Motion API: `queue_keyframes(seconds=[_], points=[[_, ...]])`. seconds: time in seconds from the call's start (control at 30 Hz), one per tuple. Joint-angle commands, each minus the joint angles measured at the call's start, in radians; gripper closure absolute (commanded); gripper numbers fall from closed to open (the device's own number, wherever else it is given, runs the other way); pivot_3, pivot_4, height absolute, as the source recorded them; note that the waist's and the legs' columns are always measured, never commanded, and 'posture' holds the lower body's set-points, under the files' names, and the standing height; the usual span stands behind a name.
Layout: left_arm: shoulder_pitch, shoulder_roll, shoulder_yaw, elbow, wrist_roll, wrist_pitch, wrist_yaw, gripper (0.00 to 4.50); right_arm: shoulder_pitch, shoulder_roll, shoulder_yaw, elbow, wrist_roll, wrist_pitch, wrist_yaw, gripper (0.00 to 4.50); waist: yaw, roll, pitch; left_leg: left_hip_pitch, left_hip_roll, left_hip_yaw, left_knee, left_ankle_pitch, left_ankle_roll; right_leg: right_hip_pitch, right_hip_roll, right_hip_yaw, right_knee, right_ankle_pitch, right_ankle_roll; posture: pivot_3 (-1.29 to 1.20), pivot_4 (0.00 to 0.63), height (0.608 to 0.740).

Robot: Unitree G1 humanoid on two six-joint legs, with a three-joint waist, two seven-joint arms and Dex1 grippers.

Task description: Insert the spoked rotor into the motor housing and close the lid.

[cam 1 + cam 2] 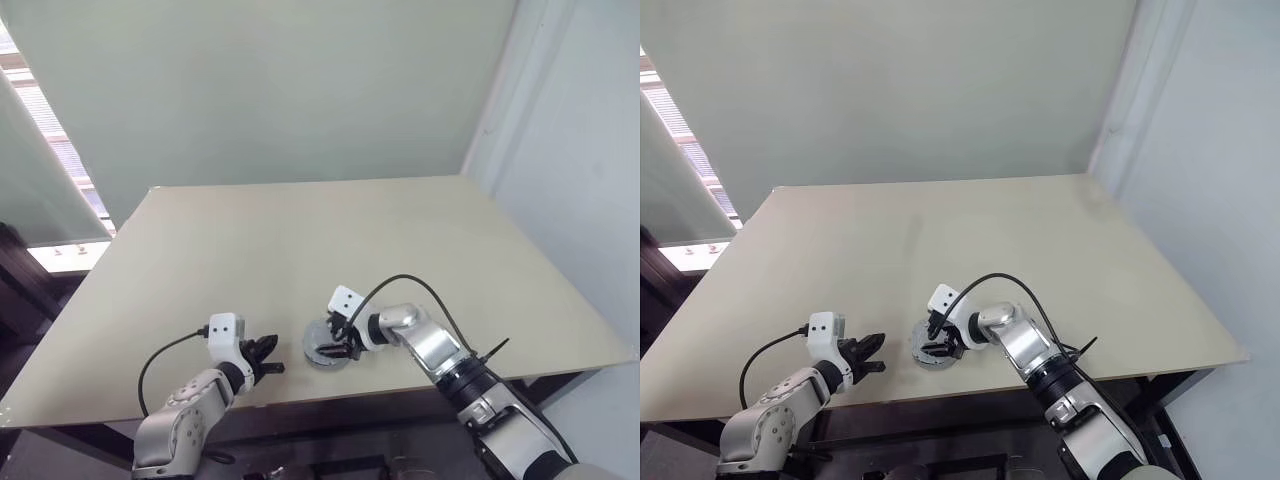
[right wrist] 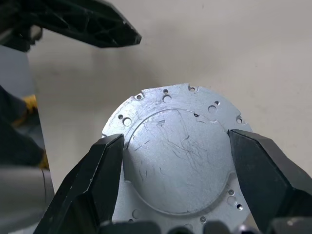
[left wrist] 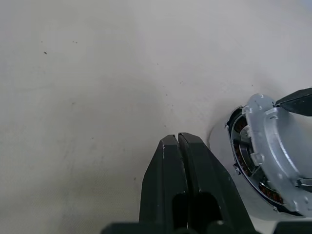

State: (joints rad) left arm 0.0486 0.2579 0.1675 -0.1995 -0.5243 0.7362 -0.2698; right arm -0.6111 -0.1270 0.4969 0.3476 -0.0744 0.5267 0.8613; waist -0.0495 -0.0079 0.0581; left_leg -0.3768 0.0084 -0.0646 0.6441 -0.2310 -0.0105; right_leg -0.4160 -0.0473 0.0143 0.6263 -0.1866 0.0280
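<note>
The motor housing (image 3: 242,158), a silver-grey puck with copper windings, rests on the table near the front edge (image 1: 322,357). A silver disc with small holes, the lid (image 2: 180,156), sits tilted on top of it, leaving the windings in sight at one side (image 3: 280,146). My right gripper (image 2: 176,139) reaches in from the right and is shut on the lid, one finger on each side of its raised round part (image 1: 340,347). To the left of the housing, my left gripper (image 3: 178,139) is shut and empty, a short way off (image 1: 268,358). The spoked rotor is hidden.
The beige table (image 1: 330,250) stretches far back and to both sides. Its front edge (image 1: 300,397) runs just on the near side of both grippers. A wall stands behind it, with a window blind (image 1: 40,130) at the left.
</note>
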Motion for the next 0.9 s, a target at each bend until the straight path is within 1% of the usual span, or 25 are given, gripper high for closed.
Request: queue_keyframes(seconds=[0.03, 0.37, 0.77, 0.9], points=[[-0.01, -0.002, -0.004, -0.045, -0.001, -0.009, -0.005, 4.5, -0.006, -0.007, 0.038, -0.031, -0.03, 0.082, -0.005, 1.3, 0.0, 0.0, 0.0, 0.0, 0.0, 0.0, 0.0, 0.0, 0.0, 0.0, 0.0, 0.0, 0.0, 0.0, 0.0, 0.0, 0.0, 0.74], [-0.008, -0.017, -0.021, -0.036, 0.008, -0.019, -0.004, 4.5, -0.033, -0.029, 0.133, -0.044, -0.077, 0.206, 0.014, 1.3, 0.0, 0.001, -0.001, 0.001, 0.0, 0.0, 0.0, 0.0, 0.0, 0.001, 0.0, 0.0, 0.0, 0.0, 0.0, 0.0, 0.0, 0.74], [0.0, -0.022, -0.04, -0.035, 0.015, -0.027, -0.008, 4.5, -0.072, -0.032, 0.19, 0.002, -0.099, 0.236, 0.041, 1.3, 0.0, 0.001, -0.006, 0.001, -0.001, -0.001, 0.0, 0.0, 0.0, 0.002, 0.0, 0.0, -0.001, 0.0, 0.0, 0.0, 0.0, 0.74], [0.001, -0.007, -0.076, -0.036, 0.037, -0.032, -0.026, 4.5, -0.079, -0.027, 0.193, 0.017, -0.105, 0.236, 0.037, 1.3, 0.0, 0.002, -0.007, 0.001, -0.001, -0.001, 0.0, 0.0, 0.0, 0.002, 0.0, 0.0, -0.001, 0.0, 0.0, 0.0, 0.0, 0.74]])
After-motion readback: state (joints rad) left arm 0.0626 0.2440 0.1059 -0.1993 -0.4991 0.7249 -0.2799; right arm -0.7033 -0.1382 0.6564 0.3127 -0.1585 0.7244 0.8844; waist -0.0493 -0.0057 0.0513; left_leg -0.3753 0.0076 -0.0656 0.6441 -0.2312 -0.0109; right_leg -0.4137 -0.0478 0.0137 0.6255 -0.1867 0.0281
